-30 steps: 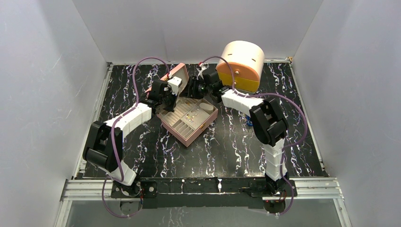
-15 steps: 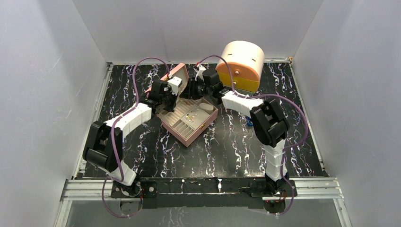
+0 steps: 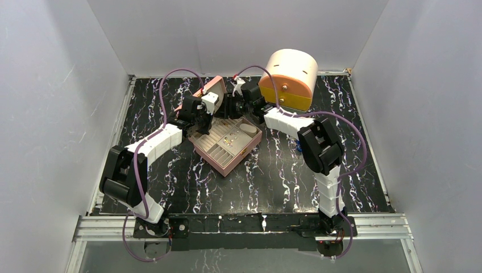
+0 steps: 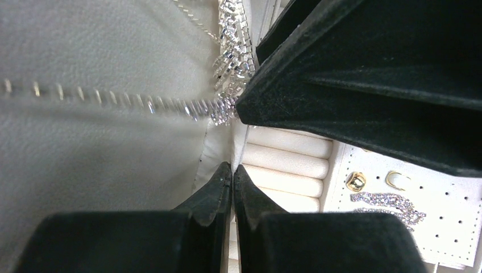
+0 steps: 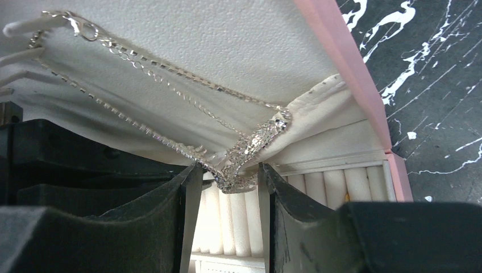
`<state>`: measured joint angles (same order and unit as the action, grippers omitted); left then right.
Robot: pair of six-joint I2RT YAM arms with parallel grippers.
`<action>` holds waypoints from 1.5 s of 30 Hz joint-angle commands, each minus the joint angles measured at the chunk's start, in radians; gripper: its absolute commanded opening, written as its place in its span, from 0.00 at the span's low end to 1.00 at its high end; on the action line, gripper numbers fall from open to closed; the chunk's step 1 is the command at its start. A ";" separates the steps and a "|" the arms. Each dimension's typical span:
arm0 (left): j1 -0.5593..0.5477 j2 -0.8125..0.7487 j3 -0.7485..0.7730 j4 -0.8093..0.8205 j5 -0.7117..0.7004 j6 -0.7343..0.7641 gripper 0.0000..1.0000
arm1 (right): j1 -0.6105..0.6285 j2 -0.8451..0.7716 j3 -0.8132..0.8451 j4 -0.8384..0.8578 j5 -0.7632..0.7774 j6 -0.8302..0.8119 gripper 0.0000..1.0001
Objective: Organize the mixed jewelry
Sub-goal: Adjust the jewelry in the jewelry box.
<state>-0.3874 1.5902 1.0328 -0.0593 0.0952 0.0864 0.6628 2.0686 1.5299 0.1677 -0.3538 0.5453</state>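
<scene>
Black marbled table [image 3: 284,182], pink box [image 3: 226,165] open. R claw [image 5: 228,169] has edged in to lid [image 5: 341,57], jaws half-wide astride the silver necklace [image 5: 250,145], not clamped; prob. hanging it. L claw [image 4: 232,173] pinched shut, prob. on something thin. Earrings [image 4: 356,181] in tray.

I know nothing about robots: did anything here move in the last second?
The right arm edged slightly left, bringing the right gripper closer to the pink box and its open lid; its fingers stand apart on either side of a silver necklace hanging there. Nothing was visibly grabbed or released. The left gripper stayed shut by the lid; the box and the round orange container did not move.
</scene>
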 commanded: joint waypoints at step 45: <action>0.012 -0.084 -0.040 0.001 0.085 0.015 0.00 | 0.015 0.099 0.217 0.095 -0.080 0.129 0.22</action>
<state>-0.3767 1.5642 1.0073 -0.0261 0.1257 0.1040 0.6746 2.1567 1.6943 0.1535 -0.4107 0.6769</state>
